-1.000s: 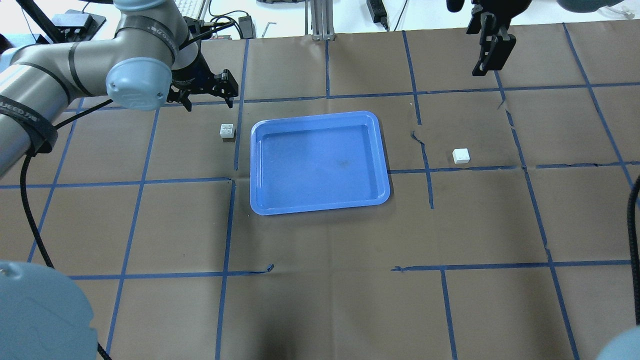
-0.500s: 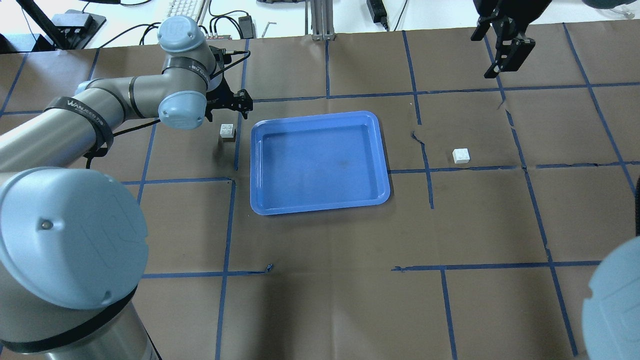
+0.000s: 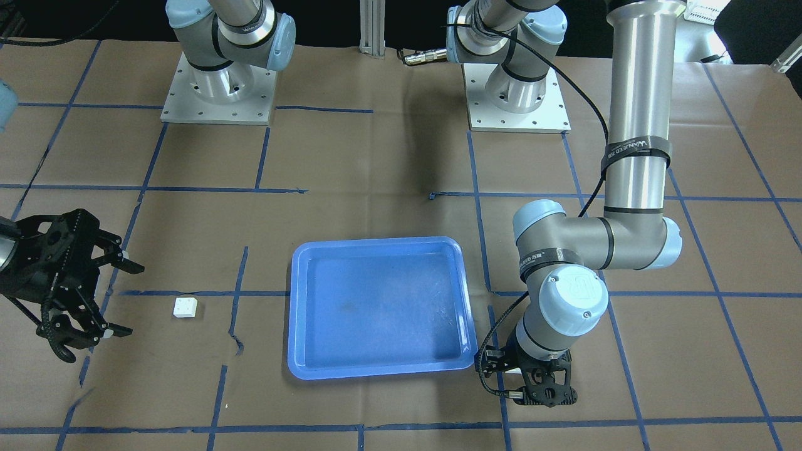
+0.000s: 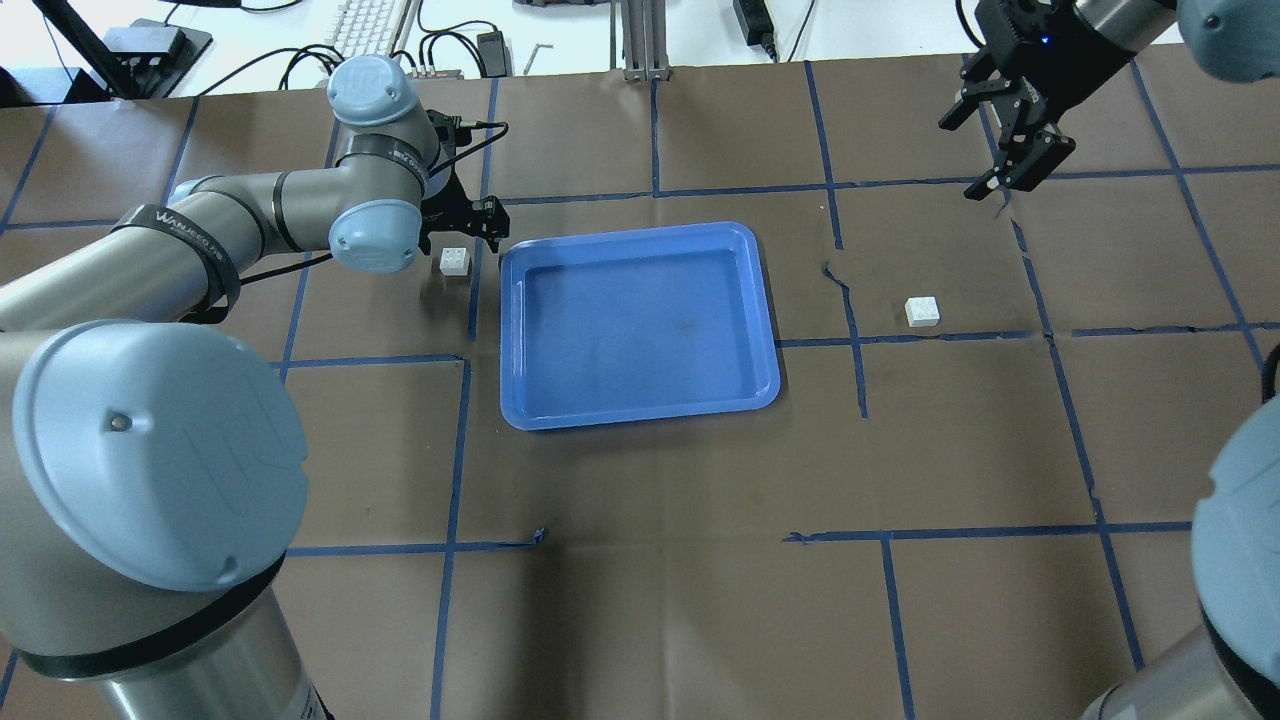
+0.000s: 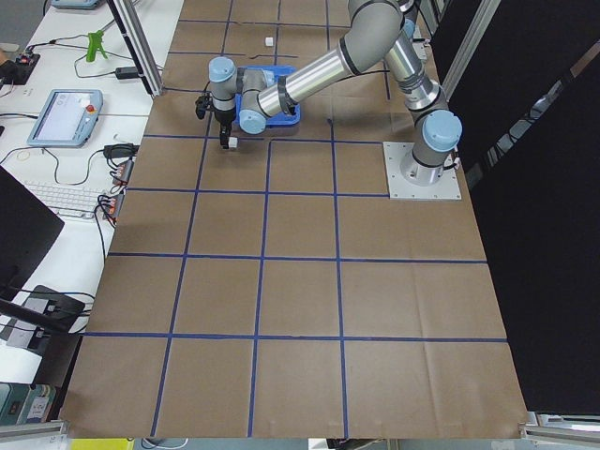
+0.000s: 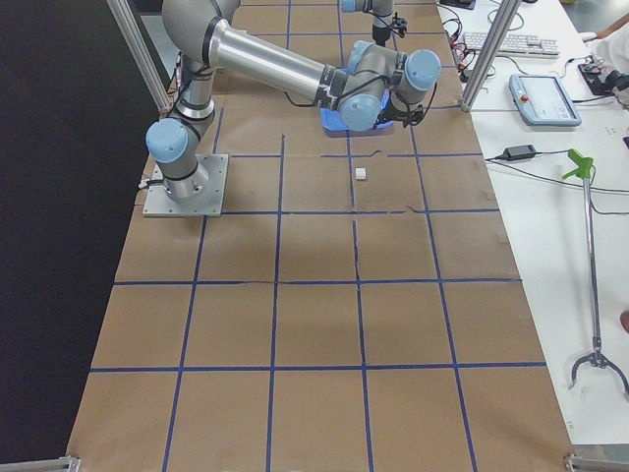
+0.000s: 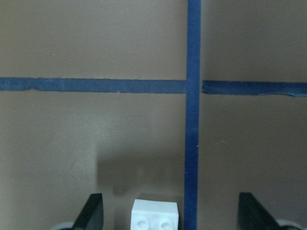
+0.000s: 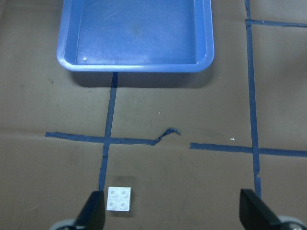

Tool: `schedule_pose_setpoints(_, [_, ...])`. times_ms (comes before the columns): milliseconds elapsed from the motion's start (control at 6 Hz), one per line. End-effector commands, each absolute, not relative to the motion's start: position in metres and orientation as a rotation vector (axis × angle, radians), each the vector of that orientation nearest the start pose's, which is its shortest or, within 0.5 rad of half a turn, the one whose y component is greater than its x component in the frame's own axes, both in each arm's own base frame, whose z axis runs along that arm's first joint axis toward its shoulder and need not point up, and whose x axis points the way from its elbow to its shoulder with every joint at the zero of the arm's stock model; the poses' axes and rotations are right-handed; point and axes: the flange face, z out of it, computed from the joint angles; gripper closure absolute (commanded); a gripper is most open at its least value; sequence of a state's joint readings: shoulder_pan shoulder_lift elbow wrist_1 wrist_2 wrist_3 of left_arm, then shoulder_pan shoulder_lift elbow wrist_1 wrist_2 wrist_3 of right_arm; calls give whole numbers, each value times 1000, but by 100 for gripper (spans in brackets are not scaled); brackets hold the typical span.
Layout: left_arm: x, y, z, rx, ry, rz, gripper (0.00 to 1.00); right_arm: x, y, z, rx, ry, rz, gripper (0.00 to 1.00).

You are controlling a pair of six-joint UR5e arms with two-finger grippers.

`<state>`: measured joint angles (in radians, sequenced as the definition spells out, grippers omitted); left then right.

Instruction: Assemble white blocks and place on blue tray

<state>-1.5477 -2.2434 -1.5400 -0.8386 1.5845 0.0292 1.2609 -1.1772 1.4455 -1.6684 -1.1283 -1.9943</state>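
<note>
The blue tray (image 4: 640, 325) lies mid-table and also shows in the front view (image 3: 376, 307) and the right wrist view (image 8: 136, 36). One white block (image 4: 454, 262) sits just left of the tray. My left gripper (image 4: 463, 230) is open and low over it. In the left wrist view the block (image 7: 154, 213) lies between the two fingertips (image 7: 92, 212), a little left of centre. The other white block (image 4: 922, 312) lies right of the tray. My right gripper (image 4: 1003, 150) is open, raised and beyond it. That block shows low left in the right wrist view (image 8: 119, 198) and in the front view (image 3: 185, 307).
Brown paper with a blue tape grid covers the table. An aluminium post (image 4: 640, 40), a keyboard (image 4: 370, 15) and cables lie past the far edge. The two arm bases (image 3: 216, 94) stand at the robot's side. My left arm's elbow (image 4: 160, 460) looms large at the near left.
My left gripper has moved right and down, closer to the block beside the tray. My right gripper has moved slightly right and nearer, and has turned. Both blocks and the tray stayed put.
</note>
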Motion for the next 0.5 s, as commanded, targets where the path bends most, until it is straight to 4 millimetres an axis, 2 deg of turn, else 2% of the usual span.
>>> schedule_pose_setpoints(0, [-108,-687,167,13,3121,-116,15,-50,-639,284,-1927,1858,-637,0])
schedule_pose_setpoints(167, [-108,-686,169,11,3123,-116,46,-63,-631,249,-1877,1872,-675,0])
schedule_pose_setpoints(333, [-108,-686,169,11,3123,-116,72,-67,-624,224,-1828,1869,-727,0])
